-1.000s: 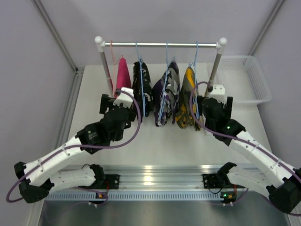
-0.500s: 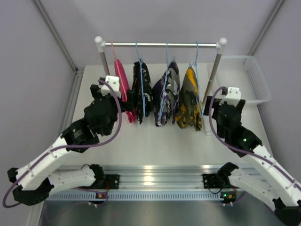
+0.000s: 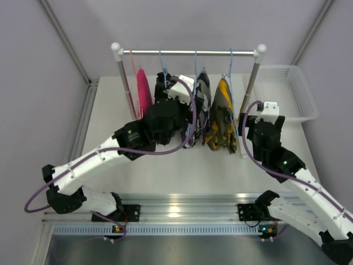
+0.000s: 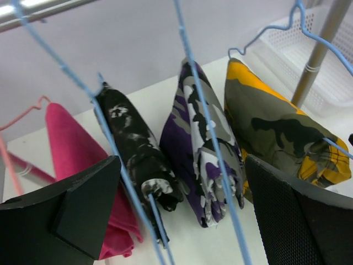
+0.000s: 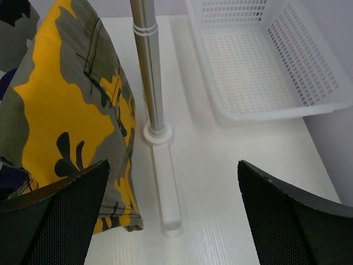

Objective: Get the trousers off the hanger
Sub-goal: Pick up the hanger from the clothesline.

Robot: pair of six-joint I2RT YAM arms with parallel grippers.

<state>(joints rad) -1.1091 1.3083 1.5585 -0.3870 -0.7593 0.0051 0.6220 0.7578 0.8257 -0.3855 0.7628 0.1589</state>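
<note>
Four small trousers hang on wire hangers from a rail (image 3: 187,52): hot pink (image 3: 144,91), black with white print (image 4: 135,149), purple camouflage (image 3: 202,91) and yellow-olive camouflage (image 3: 222,113). My left gripper (image 3: 177,91) is raised in front of the black and purple pairs and partly hides the black pair from above. In its wrist view the left gripper (image 4: 182,221) is open, with blue hanger wires (image 4: 212,138) crossing between the fingers. My right gripper (image 5: 176,221) is open beside the yellow-olive pair (image 5: 66,110), holding nothing.
The rack's right post (image 5: 146,66) and its white foot (image 5: 165,182) stand just ahead of the right gripper. A white slotted basket (image 5: 265,61) sits at the back right. The pink pair hangs on a pink hanger (image 4: 22,116) by the left post (image 3: 122,77).
The left arm swung right and upward, from beside the pink trousers to in front of the black and purple pairs. The right arm drew back to the right earlier and then held still.
</note>
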